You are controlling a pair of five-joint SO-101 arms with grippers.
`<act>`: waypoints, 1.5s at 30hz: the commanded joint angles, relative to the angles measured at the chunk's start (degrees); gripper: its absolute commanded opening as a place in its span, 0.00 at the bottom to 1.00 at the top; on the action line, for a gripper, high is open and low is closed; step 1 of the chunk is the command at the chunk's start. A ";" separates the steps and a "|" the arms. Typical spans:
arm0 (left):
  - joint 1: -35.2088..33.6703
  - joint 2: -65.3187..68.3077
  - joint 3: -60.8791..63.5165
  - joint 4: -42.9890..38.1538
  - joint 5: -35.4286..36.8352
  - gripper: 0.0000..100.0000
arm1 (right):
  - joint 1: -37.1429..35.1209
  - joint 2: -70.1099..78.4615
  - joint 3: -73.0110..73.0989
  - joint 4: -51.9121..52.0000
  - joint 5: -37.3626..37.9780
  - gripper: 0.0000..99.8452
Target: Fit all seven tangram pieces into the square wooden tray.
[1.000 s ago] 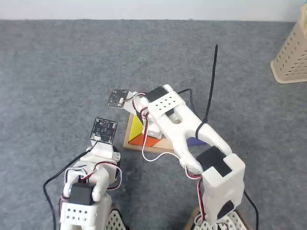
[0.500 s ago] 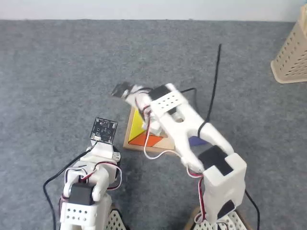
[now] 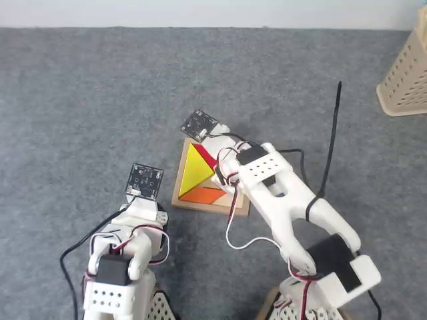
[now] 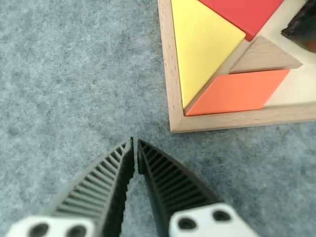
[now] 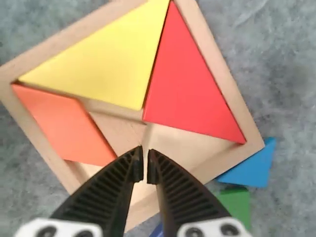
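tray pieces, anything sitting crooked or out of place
Nothing in the tray looks crooked. The blue triangle and a green piece lie outside it on the carpet, beside one corner.

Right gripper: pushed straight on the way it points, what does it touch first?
Probably the wooden tray, inside its rim: the right gripper points down at the wood-coloured patch between the orange piece and the red triangle. Whether that is bare floor or an unpainted piece, I cannot tell.
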 commanded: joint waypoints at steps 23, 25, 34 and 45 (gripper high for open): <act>0.00 -1.14 -1.10 0.35 0.53 0.01 | -0.75 5.41 -8.88 2.15 -0.79 0.01; 0.00 -1.14 -1.10 0.35 0.53 0.01 | -0.48 2.77 -8.79 3.38 -2.55 0.01; 0.00 -1.14 -1.10 0.35 0.53 0.01 | -4.09 -3.74 -2.81 0.75 -4.75 0.01; 0.00 -1.14 -1.10 0.35 0.53 0.01 | -8.31 -3.65 -1.05 -0.04 -4.75 0.01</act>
